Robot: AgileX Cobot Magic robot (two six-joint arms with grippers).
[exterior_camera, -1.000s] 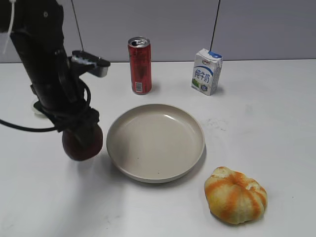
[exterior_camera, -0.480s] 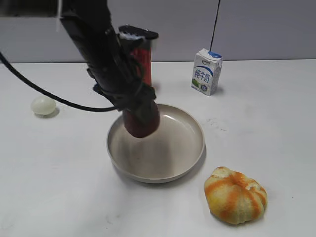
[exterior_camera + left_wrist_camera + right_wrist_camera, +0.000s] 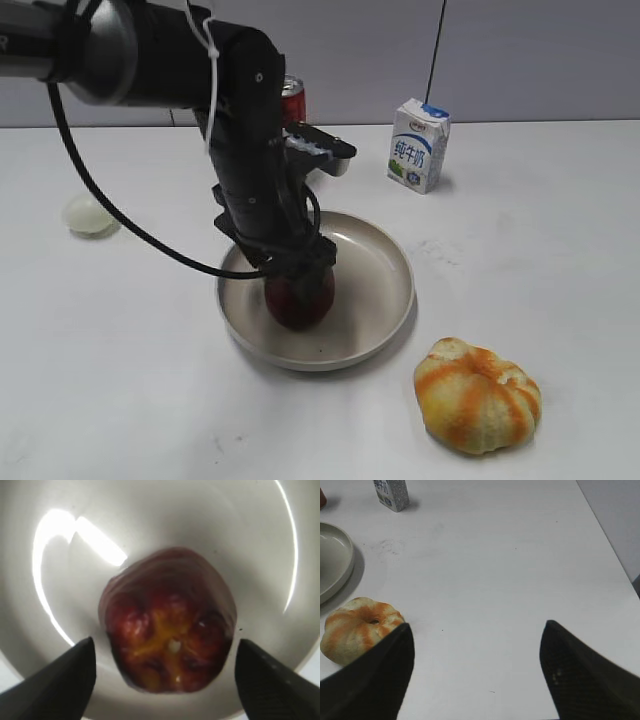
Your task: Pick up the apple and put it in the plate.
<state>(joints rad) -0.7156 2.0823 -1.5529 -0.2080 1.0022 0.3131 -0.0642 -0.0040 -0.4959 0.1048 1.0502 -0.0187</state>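
The apple (image 3: pixel 299 298) sits inside the plate (image 3: pixel 385 310), on the left part of its floor, with the left tool (image 3: pixel 297 272) directly above it; in the left wrist view the apple (image 3: pixel 169 647) shows its yellowish dimple upward, and the two dark fingers (image 3: pixel 57 682) stand apart on either side of it with pale plate (image 3: pixel 165 525) visible in the gaps, so the left tool is spread and not gripping the fruit; whether the apple's base rests fully on the plate cannot be told for certain, though it looks settled there. The plate lies near the middle of the white table (image 3: pixel 560 250); behind it a red can (image 3: pixel 292 92) is mostly hidden by the arm, and a milk carton (image 3: pixel 418 145) stands to the right of the can, well apart from the plate. An orange-and-white striped fruit (image 3: pixel 478 394) lies on the table just beside the plate's front right rim; a small pale ball (image 3: pixel 89 214) rests far to the left. The right tool (image 3: pixel 475 680) hangs above bare table with its fingers spread wide, holding nothing, the striped fruit near its left finger.
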